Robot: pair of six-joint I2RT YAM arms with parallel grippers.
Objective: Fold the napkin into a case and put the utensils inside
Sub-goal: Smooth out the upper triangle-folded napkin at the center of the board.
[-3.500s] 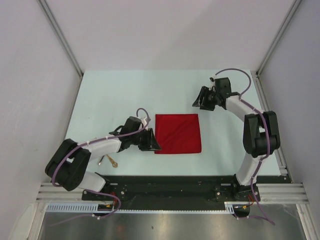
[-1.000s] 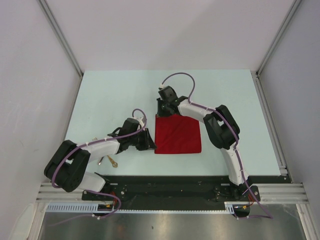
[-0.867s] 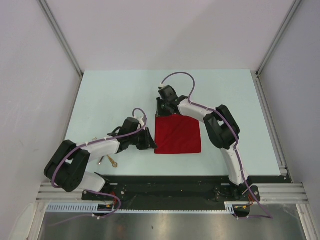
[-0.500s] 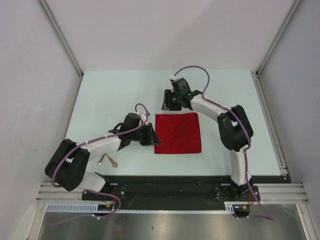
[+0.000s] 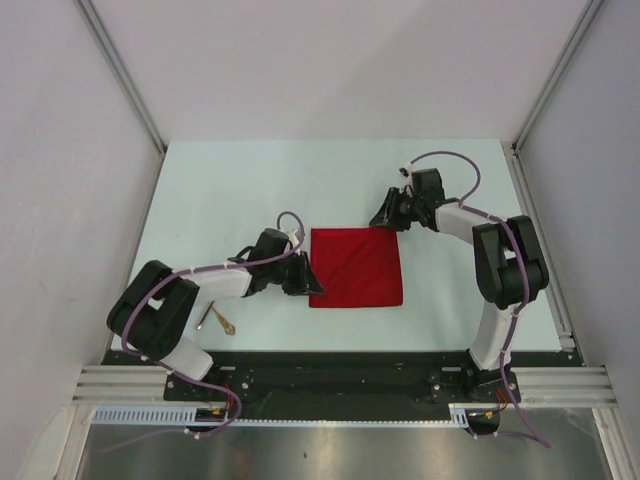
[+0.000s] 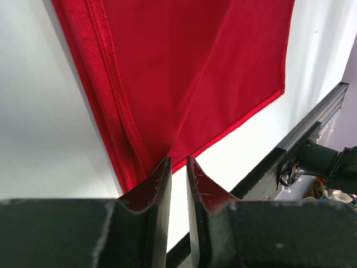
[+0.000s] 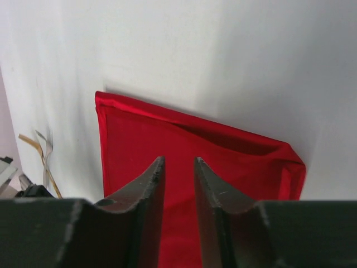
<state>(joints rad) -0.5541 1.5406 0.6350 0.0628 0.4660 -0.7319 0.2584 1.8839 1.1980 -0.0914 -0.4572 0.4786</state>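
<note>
Napkin: your red napkin [image 5: 355,267] lies flat on the bench [image 5: 230,190], mid-width and towards the near side, with its edges square to the bench edges

Long axis: from above it is a little wider across than deep, so its longer side runs left to right

Hem: the left wrist view shows you a doubled hem running along one side of the cloth

Utensils: the gold utensils [image 5: 218,321] lie on the bench well left of the napkin, just beside the left arm [image 5: 215,282], with their long axes slanting across the bench

Left jaws: a narrow gap apart at the napkin's near-left corner; creases in the cloth run up to the tips, and you cannot tell whether they pinch it

Right jaws: apart with nothing between them, just off the napkin's far-right corner

Change: a second ago your right jaws sat at the far-left corner and now they are by the far-right one; the left jaws have pushed in against the cloth's edge; the napkin has kept its place
</note>
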